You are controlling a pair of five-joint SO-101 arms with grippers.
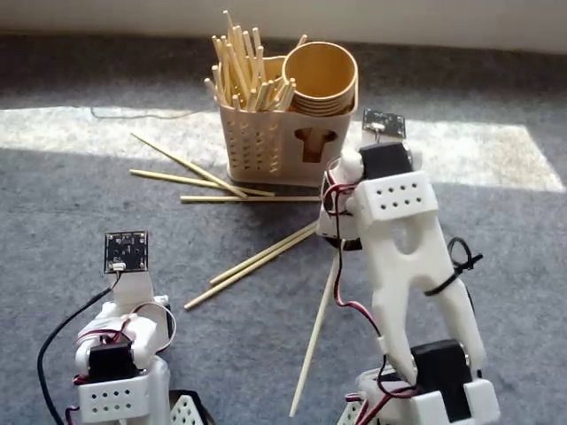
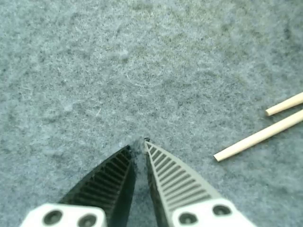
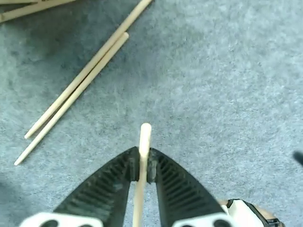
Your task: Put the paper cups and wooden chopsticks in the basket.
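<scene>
Chopsticks (image 1: pixel 252 265) loose on carpet (image 1: pixel 496 266) beside basket (image 1: pixel 266 146)

Desk (image 1: pixel 505 266): grey fuzzy felt all over, sunlit strip across far part. Basket (image 1: pixel 266 150) sits at far middle, in that strip. Three chopsticks (image 1: pixel 199 182) loose on felt just left-front of basket, fanned out, ends meeting near its base. Pair (image 1: pixel 257 266) lies side by side nearer in, slanted, apart from basket. Thin cable (image 1: pixel 133 113) far left. Arm bases at near edge.

Pale wooden chopsticks (image 3: pixel 75 92), cream basket (image 1: pixel 266 146), grey felt (image 1: pixel 496 248).
</scene>
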